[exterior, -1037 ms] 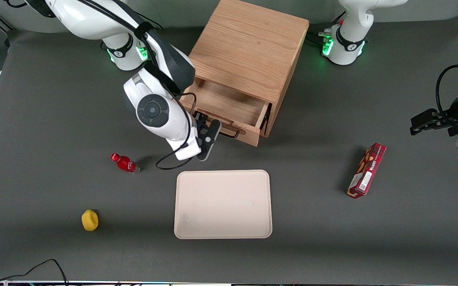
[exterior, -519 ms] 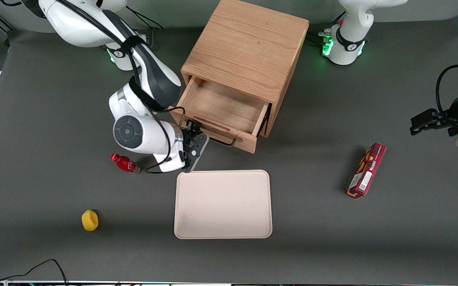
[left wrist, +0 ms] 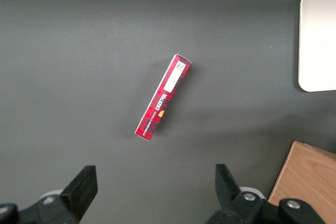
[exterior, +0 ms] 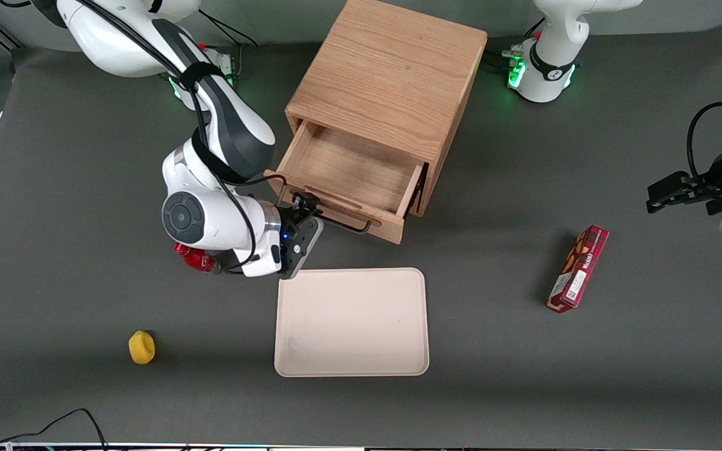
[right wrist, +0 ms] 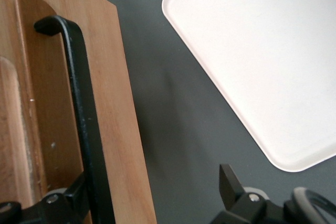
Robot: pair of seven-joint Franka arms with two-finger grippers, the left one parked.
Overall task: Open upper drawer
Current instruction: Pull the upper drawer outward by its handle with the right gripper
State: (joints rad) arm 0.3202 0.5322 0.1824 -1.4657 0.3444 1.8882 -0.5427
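The upper drawer (exterior: pixel 348 169) has slid farther out of the cabinet (exterior: pixel 392 75) than a second ago, so the job looks almost done. The right arm's gripper (exterior: pixel 303 210) is still hooked on the handle. It is now spread wide at the end of the black handle (exterior: pixel 342 220). The tray (exterior: pixel 351 322) lies just nearer the camera and a red bottle (exterior: pixel 201 260) sits under the arm. There is bare tabletop (exterior: pixel 85 188) toward the working arm's end to back away.

White arm (exterior: pixel 210 216) – black cables, grey disc – black gripper (exterior: pixel 304 210)
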